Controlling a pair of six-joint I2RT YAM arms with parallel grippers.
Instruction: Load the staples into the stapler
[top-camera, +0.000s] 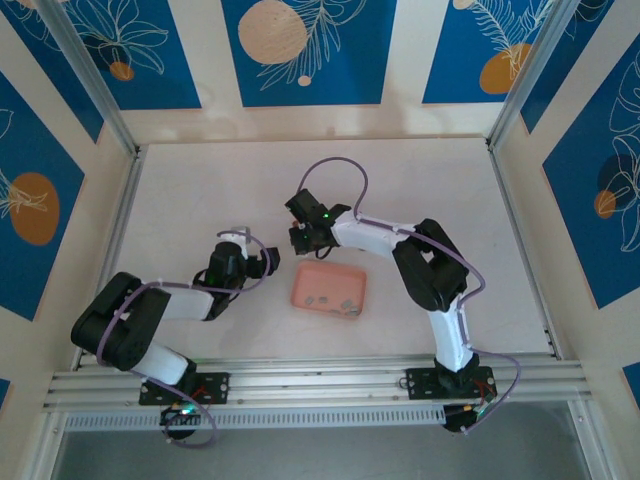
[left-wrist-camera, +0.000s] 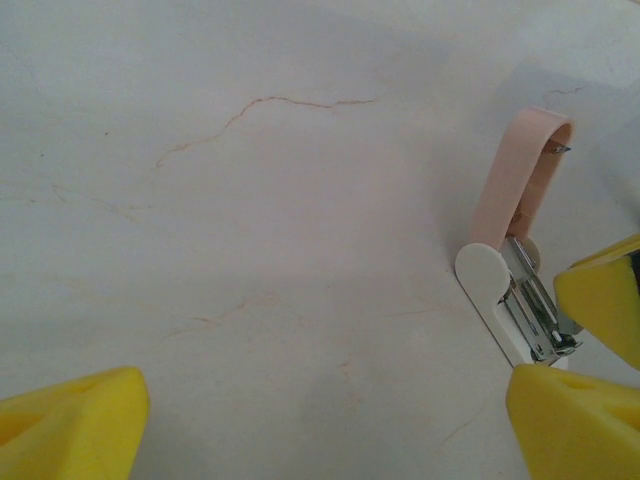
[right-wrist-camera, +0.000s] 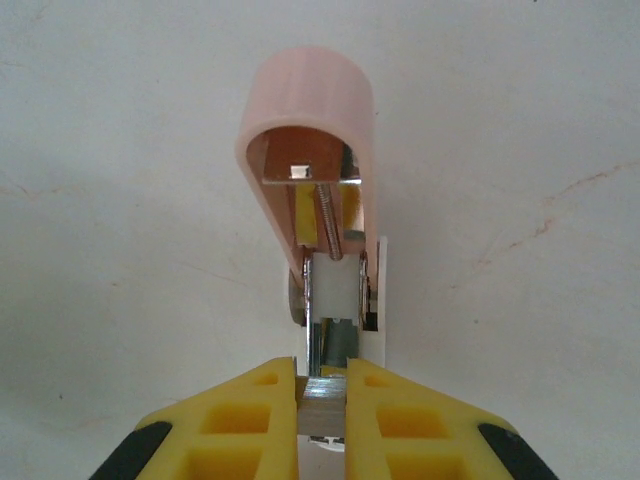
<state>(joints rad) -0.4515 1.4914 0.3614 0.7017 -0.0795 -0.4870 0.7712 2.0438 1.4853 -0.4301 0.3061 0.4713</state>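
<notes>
- Top view: my right gripper (top-camera: 298, 240) sits at mid-table with its jaws drawn together. My left gripper (top-camera: 270, 263) is just beside it, to its left and slightly nearer the arm bases, with its jaws spread.
- Top view: the other staples (top-camera: 347, 303) are a few small grey strips lying loose in the pink tray (top-camera: 305, 275). The tray rests just on the base side of the right gripper and a little to its right. It is close to the gripper, and I read it as apart from it.
- Left wrist view: the left gripper (left-wrist-camera: 325, 425) stands wide open, with bare table (left-wrist-camera: 250, 250) between its fingers.
- Left wrist view: the stapler (left-wrist-camera: 490, 290) lies just beyond the left gripper's right-hand fingertip. I cannot tell whether that tip touches it.
- Left wrist view: the stapler's white base lies flat on the table, its pink lid (left-wrist-camera: 520, 180) is swung up, and the metal magazine (left-wrist-camera: 535, 310) is exposed. One yellow finger (left-wrist-camera: 605, 305) of the right gripper is at the magazine's end.
- Right wrist view: the right gripper (right-wrist-camera: 322, 385) holds a short grey strip of staples over the near end of the stapler's (right-wrist-camera: 330, 290) metal magazine.
- Right wrist view: the lid (right-wrist-camera: 310, 110) arches up beyond the fingertips, with a spring rod visible under it. I cannot tell whether the channel holds any strip.
</notes>
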